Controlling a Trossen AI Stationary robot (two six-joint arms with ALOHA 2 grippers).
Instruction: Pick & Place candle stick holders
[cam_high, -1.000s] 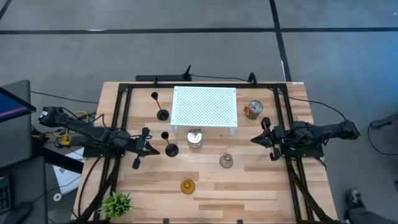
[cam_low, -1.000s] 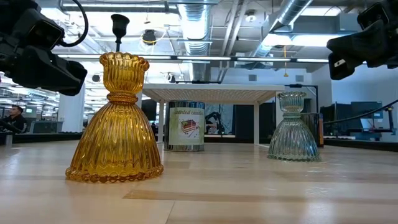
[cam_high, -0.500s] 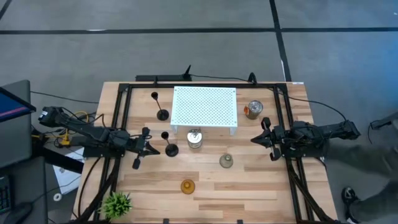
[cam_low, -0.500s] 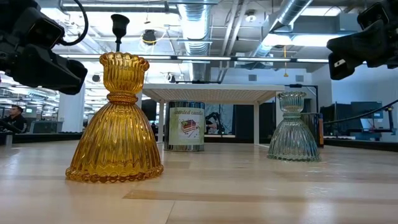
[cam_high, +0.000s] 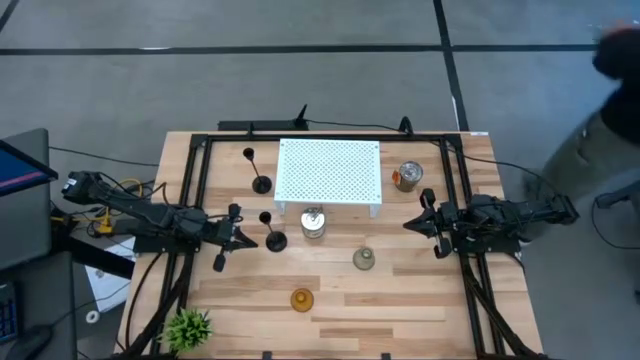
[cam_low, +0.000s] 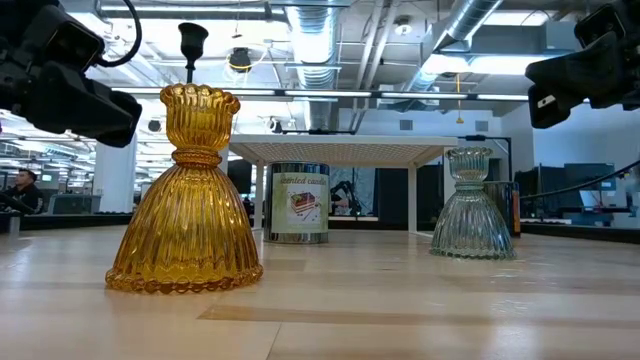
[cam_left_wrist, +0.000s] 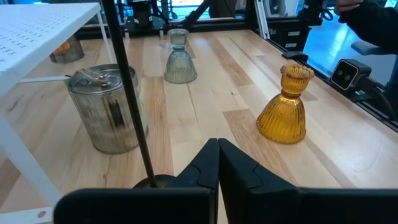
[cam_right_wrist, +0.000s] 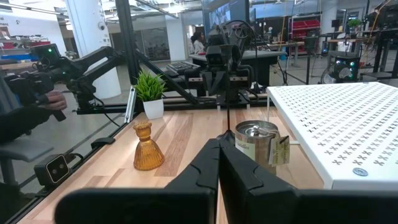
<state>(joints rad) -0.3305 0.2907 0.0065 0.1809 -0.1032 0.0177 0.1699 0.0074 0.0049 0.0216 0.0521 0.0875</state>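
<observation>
Left gripper (cam_high: 243, 240) fingers pressed together, holding nothing; nearer black holder (cam_high: 274, 238) stands just ahead of its tips, likely the first pick. Right gripper (cam_high: 413, 224) also closed and empty, waiting; pale-green holder (cam_high: 364, 260) and amber holder (cam_high: 301, 299) sit apart, toward the table's front.

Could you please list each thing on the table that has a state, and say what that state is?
Left gripper: shut, empty, beside the nearer black holder.
Right gripper: shut, empty.
Nearer black holder: upright.
Farther black holder: upright.
Amber holder: upright, free.
Pale-green holder: upright, free.
Silver tin: upright, closed, beside the white rack.
White rack: standing on its legs, nothing on top.
</observation>
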